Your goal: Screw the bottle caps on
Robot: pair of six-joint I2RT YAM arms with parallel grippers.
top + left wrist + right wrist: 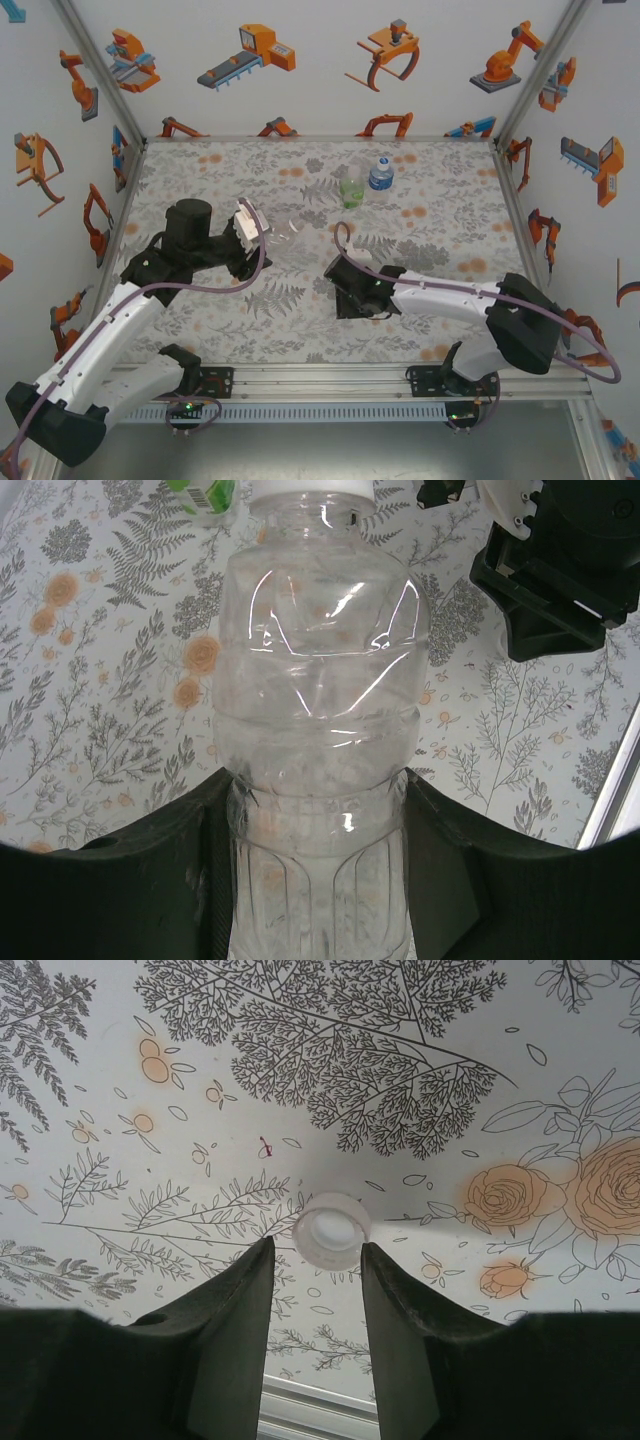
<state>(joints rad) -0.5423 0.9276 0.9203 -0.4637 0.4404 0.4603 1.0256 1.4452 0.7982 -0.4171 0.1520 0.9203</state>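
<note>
My left gripper [318, 790] is shut on the lower body of the plain transparent bottle [315, 670], a black finger pressing each side. A white part [310, 488] tops the bottle at the frame's edge; I cannot tell if it is a cap. In the top view the left gripper [255, 235] holds that bottle [290, 235] mid-table. My right gripper [315, 1250] is open and low over the table, its fingertips either side of a white cap [332, 1230] lying hollow side up. The green-label bottle [351, 188] and blue-label bottle [380, 173] stand at the back.
The right gripper [342, 285] sits near the table's middle, close to the right of the held bottle; it appears black [560, 570] in the left wrist view. An aluminium rail [320, 378] runs along the near edge. Printed walls enclose the floral tabletop [200, 170].
</note>
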